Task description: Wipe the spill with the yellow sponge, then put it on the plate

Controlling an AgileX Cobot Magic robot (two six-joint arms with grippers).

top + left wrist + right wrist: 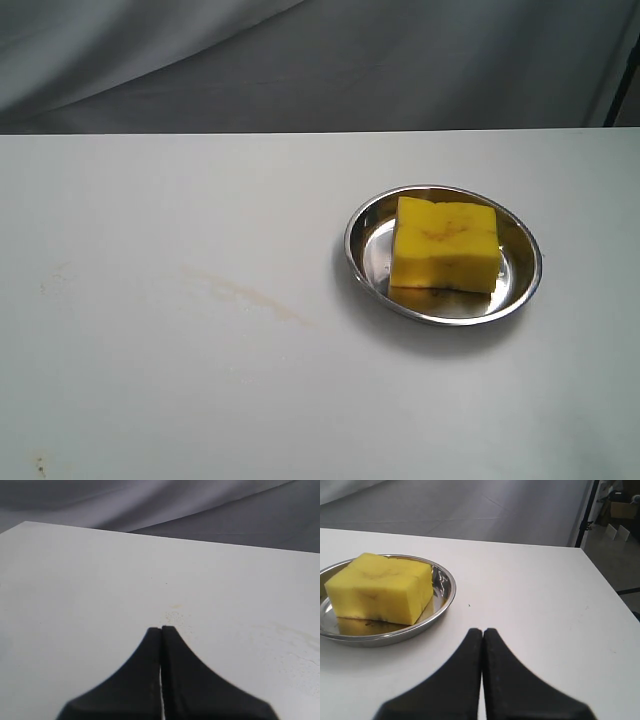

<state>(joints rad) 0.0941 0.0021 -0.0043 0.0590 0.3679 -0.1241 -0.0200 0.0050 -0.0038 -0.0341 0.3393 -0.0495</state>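
With the left pincer (161, 628) and right pincer (482, 630) each pressed fully together on nothing above the white bench (150, 400), the spill (250, 295) is a faint brownish streak, and beyond it the yellow sponge (445, 243) lies in the plate (348, 245).

The yellow sponge (380, 587) is lying flat inside the plate (451, 591), with brownish marks showing on its top and sides. The right gripper (482, 631) is hovering over the white table (540, 605) near the plate, its black jaws pressing together and holding nothing.
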